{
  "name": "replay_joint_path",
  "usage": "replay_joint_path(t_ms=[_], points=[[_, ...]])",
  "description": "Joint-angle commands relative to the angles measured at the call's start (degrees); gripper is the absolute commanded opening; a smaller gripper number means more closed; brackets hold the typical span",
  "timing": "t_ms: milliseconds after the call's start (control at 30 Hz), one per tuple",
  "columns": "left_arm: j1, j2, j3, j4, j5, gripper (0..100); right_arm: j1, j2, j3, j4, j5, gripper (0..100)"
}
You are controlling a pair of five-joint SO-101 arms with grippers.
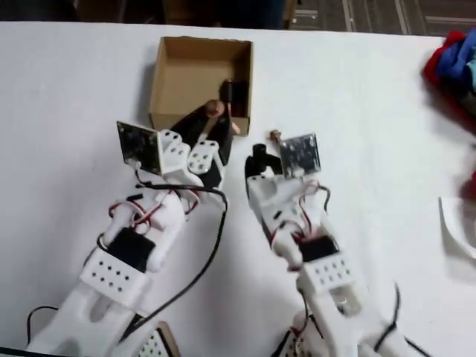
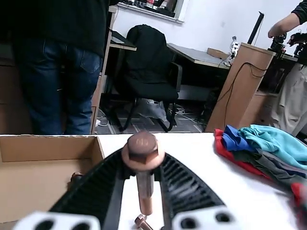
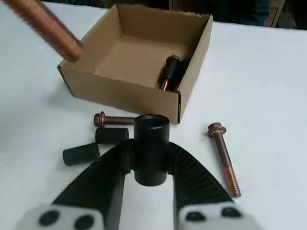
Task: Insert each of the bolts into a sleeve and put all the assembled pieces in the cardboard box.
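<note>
My left tool (image 2: 143, 165) is clamped on a copper bolt (image 2: 140, 148) near the cardboard box (image 3: 120, 91), and my right tool (image 3: 149, 154) grips a black sleeve (image 3: 151, 136) upright.

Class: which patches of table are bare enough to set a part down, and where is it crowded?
Bare: the table left of the cardboard box, and the stretch between the box and the cloth pile. The box floor is mostly free, one assembled piece in a corner. Crowded: just before the box, with loose bolts, sleeves, the left gripper and right gripper.
</note>
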Motion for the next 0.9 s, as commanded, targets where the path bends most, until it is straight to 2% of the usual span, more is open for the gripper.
replay_joint_path(t_ms=[0, 200, 367, 433, 600, 867], points=[[0.79, -1.76, -1.63, 1.32, 0.09, 3, -0.13, -13.93, 4.04, -1.01, -0.44, 2.0], [3.87, -1.05, -1.80, 1.32, 0.09, 3, -0.13, -26.59, 13.36, -7.08, -0.18, 2.0], [5.01, 4.66, -9.27, 3.69, 0.18, 3, 0.04, -29.23, 18.29, -11.30, 11.69, 2.0], [5.10, 7.21, -13.32, 5.89, 1.76, 3, 0.13, -29.41, 20.31, -14.20, 13.71, 2.0], [5.10, 11.16, -19.38, 10.90, 4.92, 3, 0.31, -29.32, 20.31, -14.46, 13.71, 2.0], [8.53, 11.16, -19.30, 15.65, 4.92, 3, 0.48, -29.05, 20.31, -14.46, 13.71, 2.0]])
